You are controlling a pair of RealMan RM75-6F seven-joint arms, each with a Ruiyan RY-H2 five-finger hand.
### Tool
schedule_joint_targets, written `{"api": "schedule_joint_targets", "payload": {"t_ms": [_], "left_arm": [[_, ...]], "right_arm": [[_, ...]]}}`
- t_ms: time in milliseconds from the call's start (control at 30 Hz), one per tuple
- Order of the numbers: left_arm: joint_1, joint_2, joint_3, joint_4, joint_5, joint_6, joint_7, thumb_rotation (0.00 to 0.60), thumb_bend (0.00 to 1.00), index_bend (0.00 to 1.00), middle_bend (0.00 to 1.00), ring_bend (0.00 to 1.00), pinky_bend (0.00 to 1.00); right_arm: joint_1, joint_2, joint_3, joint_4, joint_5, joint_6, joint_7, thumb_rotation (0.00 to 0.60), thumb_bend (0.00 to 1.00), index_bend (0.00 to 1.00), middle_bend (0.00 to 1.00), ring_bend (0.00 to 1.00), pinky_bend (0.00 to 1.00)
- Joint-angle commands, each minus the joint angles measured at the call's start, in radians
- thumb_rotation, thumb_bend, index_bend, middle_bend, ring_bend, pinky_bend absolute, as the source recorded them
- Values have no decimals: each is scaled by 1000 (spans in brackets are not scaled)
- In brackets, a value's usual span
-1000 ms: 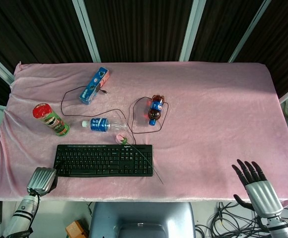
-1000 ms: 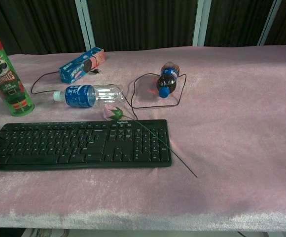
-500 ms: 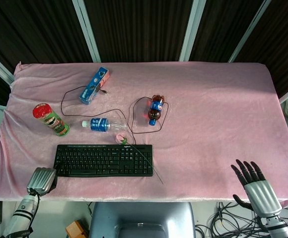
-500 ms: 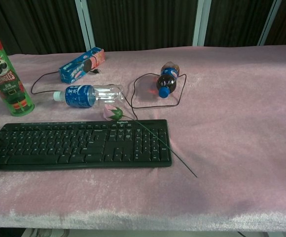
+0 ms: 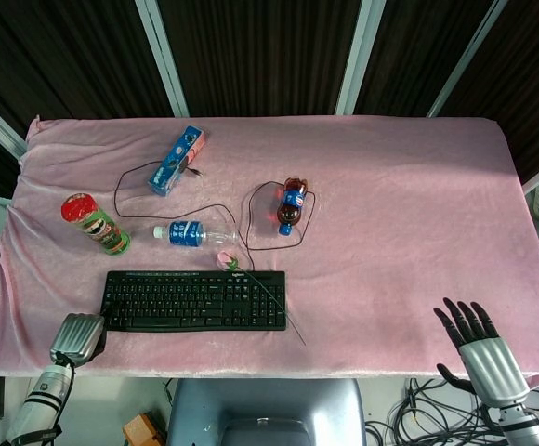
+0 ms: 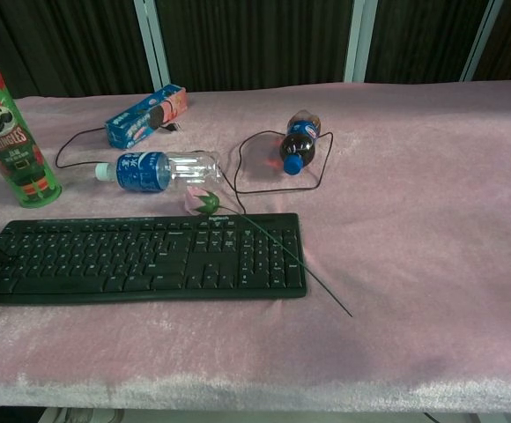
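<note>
The left robot hand [image 5: 78, 338] sits at the near left edge of the bench [image 5: 409, 214], its fingers curled in on nothing, just beside the left end of the black keyboard [image 5: 194, 300]. The chest view shows only its fingertips. The right robot hand [image 5: 479, 348] hangs at the near right edge, fingers spread and straight, holding nothing, well apart from every object.

The keyboard lies flat on the pink cloth, long side parallel to the near edge. A pink rosebud [image 6: 203, 202] rests against its far edge, and the thin green stem runs diagonally across the right keys and off the near right corner.

Just beyond the keyboard a clear water bottle [image 6: 157, 169] lies on its side with its white cap pointing left; it has a blue label, and how much water it holds cannot be told. To its left a green Pringles can [image 6: 13, 138] stands upright with its red lid on. Farther back a blue Oreo box [image 6: 147, 115] lies flat and closed. Right of the water bottle a small Pepsi bottle [image 6: 298, 143] lies on its side, blue cap toward the near edge, with dark cola inside. A thin black cable [image 5: 216, 208] loops on the cloth around the Pepsi bottle and past the Oreo box.
</note>
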Motion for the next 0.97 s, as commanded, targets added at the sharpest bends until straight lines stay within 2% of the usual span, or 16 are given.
{"api": "schedule_joint_targets", "payload": {"t_ms": [33,167,233,267,333,367,400,433,467,500,533,600,633,967], "left_arm": [[11,16,4,-26,37,39,-11,600,802,203,1000,1000,1000],[45,57,19,-79,146,137,-64,600,735,181,1000,1000,1000],[84,96,39,-107,243,236,-109,600,681,139,985,999,1000],[102,112,51,-115,283,276,-129,600,641,95,894,965,997],[147,147,79,-121,376,376,-187,600,568,26,530,715,873],[173,159,92,-109,429,437,-224,600,534,4,267,448,690],[200,163,105,-85,486,506,-266,600,510,0,90,207,454],[229,157,115,-45,545,583,-315,595,500,0,28,97,298],[266,131,125,30,623,692,-384,577,486,0,0,10,126],[306,87,138,135,697,805,-466,558,477,0,0,0,33],[330,50,145,220,720,859,-524,549,467,0,0,0,4],[360,16,164,332,712,861,-558,555,426,0,0,0,0],[359,14,166,346,721,862,-559,560,414,0,0,0,0],[357,26,154,329,700,818,-568,566,399,0,0,0,0]], "right_arm": [[0,1,0,0,0,1,1,600,361,0,0,0,10],[-1,3,0,-1,-1,4,5,600,361,0,0,0,10],[-2,5,0,-1,-2,8,9,600,361,0,0,0,10],[-3,6,0,-1,-2,9,11,600,361,0,0,0,10],[-4,8,0,-1,-3,13,14,600,361,0,0,0,11],[-5,8,0,0,-3,15,16,600,361,0,0,0,10],[-6,9,0,0,-4,17,18,600,361,0,0,0,10],[-7,10,0,1,-4,19,19,600,361,0,0,0,10],[-8,9,0,2,-5,21,19,600,361,0,0,0,10],[-10,8,-1,3,-6,23,18,600,361,0,0,0,10],[-11,7,-2,4,-7,24,17,600,361,0,0,0,11],[-10,2,-3,8,-10,21,9,600,361,0,0,0,17],[-10,-1,-4,9,-12,20,3,600,361,0,0,0,22],[-11,-1,-14,13,-28,18,-4,600,361,0,0,0,32]]}}
